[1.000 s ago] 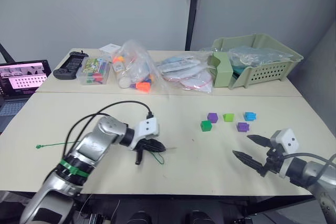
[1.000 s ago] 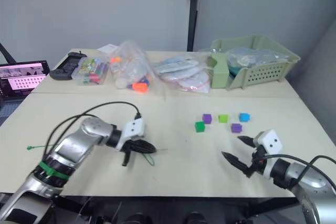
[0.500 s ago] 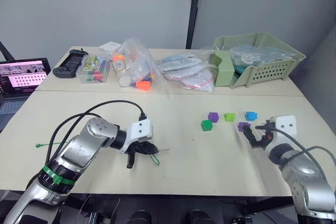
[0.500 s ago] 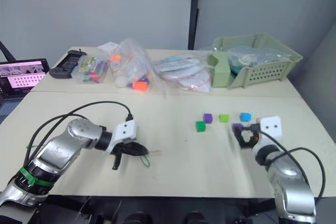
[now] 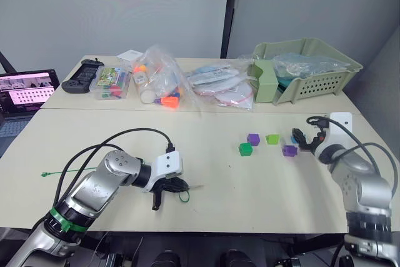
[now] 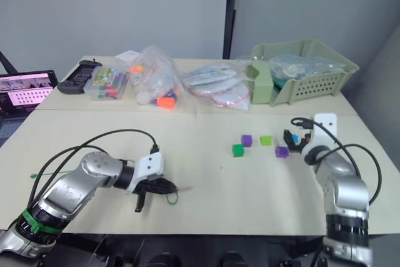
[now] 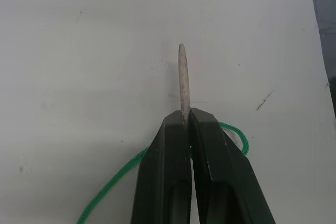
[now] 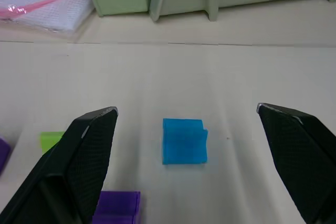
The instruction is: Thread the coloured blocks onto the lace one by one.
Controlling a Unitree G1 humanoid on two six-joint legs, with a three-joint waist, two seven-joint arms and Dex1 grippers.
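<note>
My left gripper (image 5: 179, 186) is shut on the lace's stiff pale tip (image 7: 182, 77), which sticks out past the fingers just above the table. The green lace (image 5: 184, 196) loops beside it, and its far end (image 5: 45, 174) lies near the table's left edge. Five coloured blocks lie at centre right: purple (image 5: 253, 139), lime green (image 5: 272, 139), dark green (image 5: 245, 149), a second purple (image 5: 289, 151) and bright blue (image 8: 184, 141). My right gripper (image 8: 186, 109) is open and low over the table, its fingers on either side of the blue block without touching it.
A pale green basket (image 5: 312, 73) stands at the back right. Clear plastic bags (image 5: 162, 82), a box of markers (image 5: 112, 84) and a black controller (image 5: 84, 76) line the back. A laptop (image 5: 25, 89) sits beyond the table's left end.
My right gripper has moved from the table's front edge away from me to the blue block, staying open. My left gripper, still holding the lace tip, has drifted slightly nearer to me.
</note>
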